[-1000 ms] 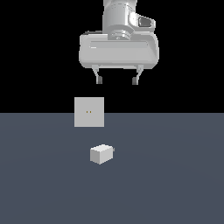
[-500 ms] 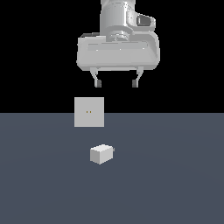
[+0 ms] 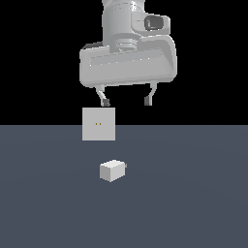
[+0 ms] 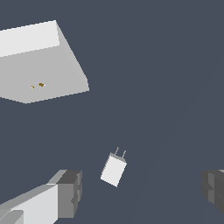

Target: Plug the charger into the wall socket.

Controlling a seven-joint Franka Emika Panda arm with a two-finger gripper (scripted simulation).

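Hovering wide open in the exterior view's upper centre, the gripper [image 3: 126, 100] holds nothing; charger [image 3: 112, 170] lies below, wall socket [image 3: 99, 124] behind.

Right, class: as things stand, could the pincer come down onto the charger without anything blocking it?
Probably yes. The pincer hangs open above the charger, which lies alone on the floor; the wall socket stands apart behind it, out of the way.

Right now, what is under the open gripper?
Under the gripper lies the charger on the dark floor, untouched, prongs toward the wall socket. Nothing covers it.
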